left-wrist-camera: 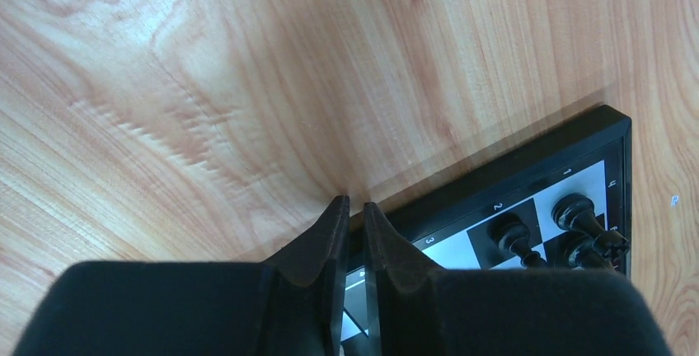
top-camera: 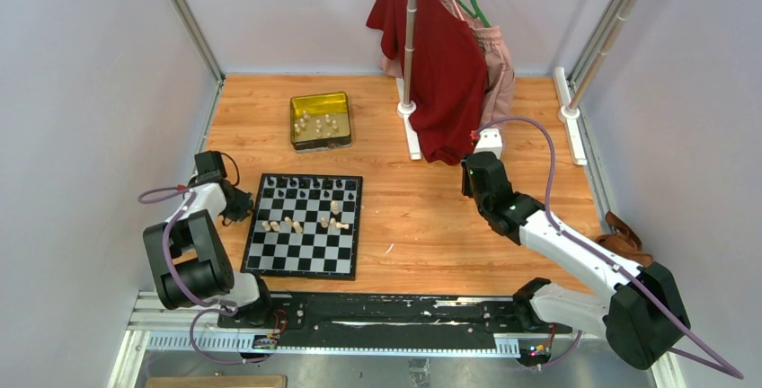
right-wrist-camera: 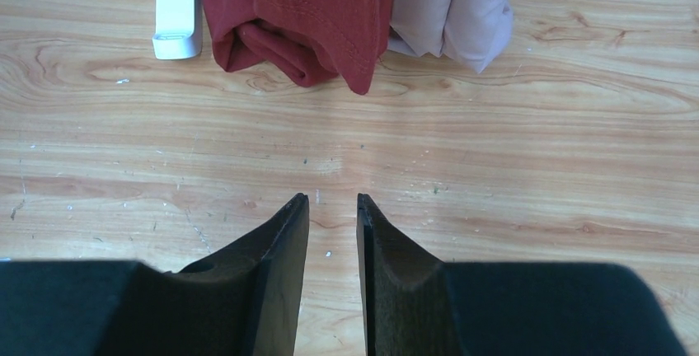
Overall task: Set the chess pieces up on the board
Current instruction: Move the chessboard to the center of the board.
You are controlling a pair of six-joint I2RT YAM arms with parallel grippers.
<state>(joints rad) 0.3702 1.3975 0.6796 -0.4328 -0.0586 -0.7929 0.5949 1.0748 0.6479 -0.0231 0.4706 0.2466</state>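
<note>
A black-and-white checkered board (top-camera: 305, 253) with a thin black border lies on a warm orange-brown, wood-grained surface (top-camera: 431, 217). Black chess pieces (top-camera: 303, 182) line its far edge. Pale cream pieces (top-camera: 292, 224) sit mid-board and in a shiny yellow-gold tin (top-camera: 322, 144). A dark red shirt (top-camera: 445, 74) hangs beside a dusty pink garment (top-camera: 499, 65). White-and-black arms (top-camera: 575, 249) trail purple cables (top-camera: 514, 119).

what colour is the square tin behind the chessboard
The tin is shiny yellow-gold. It shows best in the top external view.
</note>
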